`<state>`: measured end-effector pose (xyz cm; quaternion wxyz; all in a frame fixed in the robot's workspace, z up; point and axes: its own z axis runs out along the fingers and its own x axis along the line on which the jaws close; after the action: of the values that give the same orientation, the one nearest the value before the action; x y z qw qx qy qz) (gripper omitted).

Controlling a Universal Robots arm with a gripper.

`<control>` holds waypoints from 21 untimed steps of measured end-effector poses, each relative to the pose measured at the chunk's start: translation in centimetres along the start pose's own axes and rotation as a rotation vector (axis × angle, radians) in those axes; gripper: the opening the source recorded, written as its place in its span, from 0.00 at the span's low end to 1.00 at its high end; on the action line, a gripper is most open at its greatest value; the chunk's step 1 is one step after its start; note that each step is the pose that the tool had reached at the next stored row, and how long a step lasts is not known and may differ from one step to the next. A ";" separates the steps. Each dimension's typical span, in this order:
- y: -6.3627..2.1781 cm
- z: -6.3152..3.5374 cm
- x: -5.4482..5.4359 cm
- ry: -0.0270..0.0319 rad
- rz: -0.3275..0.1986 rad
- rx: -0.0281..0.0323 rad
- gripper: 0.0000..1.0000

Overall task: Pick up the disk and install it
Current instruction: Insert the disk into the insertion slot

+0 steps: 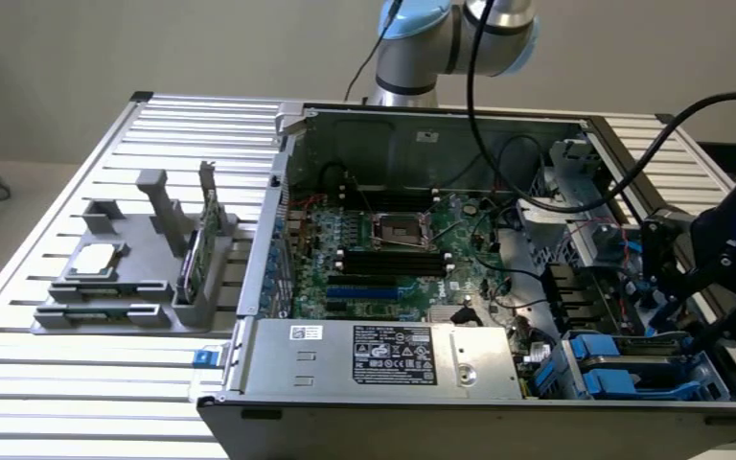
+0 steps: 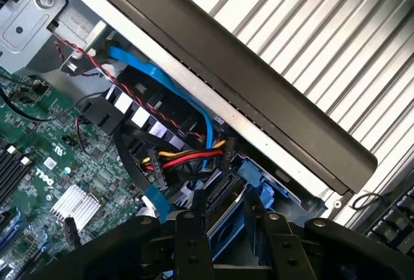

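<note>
Disk [image 2: 240, 223], a flat grey-metal slab edged in blue plastic rails, is sitting clamped in the tool [image 2: 228, 210], whose two matte black fingers are standing part-way closed against its sides. The disk is sitting at the blue plastic drive bay [image 1: 624, 362], in the corner of the open computer case [image 2: 259, 92] at the exterior view's right.

Just beyond, a bundle of red, yellow and black wires [image 2: 184, 157] is curving into a connector. A flat blue cable [image 2: 162, 76] is arcing along the case's black wall.

Farther in, the green motherboard [image 2: 39, 157] is lying flat and carrying a finned aluminium heat sink [image 2: 76, 204].

Past the wall, the ribbed aluminium slats of the desk [image 2: 336, 28] are running in parallel. A grey moulded holder [image 1: 126, 278] is resting on them at the exterior view's left.
</note>
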<state>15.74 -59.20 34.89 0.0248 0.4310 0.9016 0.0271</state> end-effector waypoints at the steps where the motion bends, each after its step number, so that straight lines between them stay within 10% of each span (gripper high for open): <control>1: 0.04 0.05 0.0 0.0027 0.003 -0.0023 0.37; 13: 0.68 1.02 -0.4 0.0391 0.042 -0.0330 0.37; 21: 0.99 1.20 -0.2 0.0438 0.065 -0.0347 0.37</control>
<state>16.73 -58.73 33.77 0.0116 0.4589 0.8868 0.0529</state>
